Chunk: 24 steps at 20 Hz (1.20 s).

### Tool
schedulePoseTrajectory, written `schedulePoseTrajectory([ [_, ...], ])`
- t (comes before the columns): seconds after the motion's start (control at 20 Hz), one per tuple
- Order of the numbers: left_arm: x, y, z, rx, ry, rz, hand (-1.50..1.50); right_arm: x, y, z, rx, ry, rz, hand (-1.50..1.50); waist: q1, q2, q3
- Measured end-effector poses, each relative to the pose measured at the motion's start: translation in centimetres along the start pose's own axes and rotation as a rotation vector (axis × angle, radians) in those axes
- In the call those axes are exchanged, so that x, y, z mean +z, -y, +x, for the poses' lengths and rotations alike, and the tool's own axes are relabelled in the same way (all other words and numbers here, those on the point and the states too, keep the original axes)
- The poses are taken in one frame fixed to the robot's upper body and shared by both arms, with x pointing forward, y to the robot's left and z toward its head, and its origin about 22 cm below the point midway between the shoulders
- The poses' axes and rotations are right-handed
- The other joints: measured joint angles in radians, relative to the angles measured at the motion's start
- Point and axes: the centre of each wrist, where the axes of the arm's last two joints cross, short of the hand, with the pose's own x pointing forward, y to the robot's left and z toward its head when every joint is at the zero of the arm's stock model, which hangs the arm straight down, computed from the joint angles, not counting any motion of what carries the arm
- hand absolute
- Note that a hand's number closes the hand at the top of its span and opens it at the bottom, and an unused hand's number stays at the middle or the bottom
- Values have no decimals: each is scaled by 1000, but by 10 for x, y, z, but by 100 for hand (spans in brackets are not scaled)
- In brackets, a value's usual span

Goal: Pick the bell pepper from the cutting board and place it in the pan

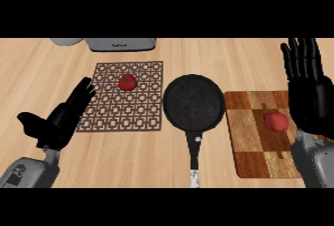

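A pale wooden counter fills the view from above. On its right side lies a checkered cutting board, and on that board sits the red pepper, near the board's middle. A black pan rests just left of the board, its handle pointing toward the robot. Further left, a brown patterned mat holds a small red tomato. A grey appliance stands at the far edge.

Nothing of the task looks done yet: the pepper is on the board, untouched, and the pan holds nothing. The grasp, lift and placing all remain.

The pepper seems to lie with its long axis running away from the robot, its green stem at the far end, tilted slightly left.

The right hand hangs just right of the pepper, fingers straight, holding nothing. The left hand shows at the left, open and empty.
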Motion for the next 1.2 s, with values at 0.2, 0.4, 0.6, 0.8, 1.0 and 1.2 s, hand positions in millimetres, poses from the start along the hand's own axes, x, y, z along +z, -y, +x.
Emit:
schedulePoseTrajectory([
  [0.2, -1, -7, 10, -10, 16, 70, 0, -11, 26, 3, -8, -11, 136, 150, 10, 6, -23],
  [0.4, -4, -12, 17, 19, 18, 157, 0, -18, 72, 7, 166, -78, 299, 150, 13, 11, -33],
  [0.6, -1, -13, 15, 48, -9, 208, 0, 3, 126, 8, 392, -36, 348, -150, -8, 9, -34],
  [0.8, 1, -13, 22, 55, -18, 225, 0, 25, 186, 18, 565, -47, 377, -150, -14, 7, -35],
  [1.0, 0, -11, 25, 54, -15, 227, 0, 24, 207, 32, 711, -29, 476, -150, -6, 7, -37],
  [1.2, 1, -7, 23, 59, -26, 218, 0, 9, 200, 47, 797, -14, 559, -150, -2, 7, -38],
])
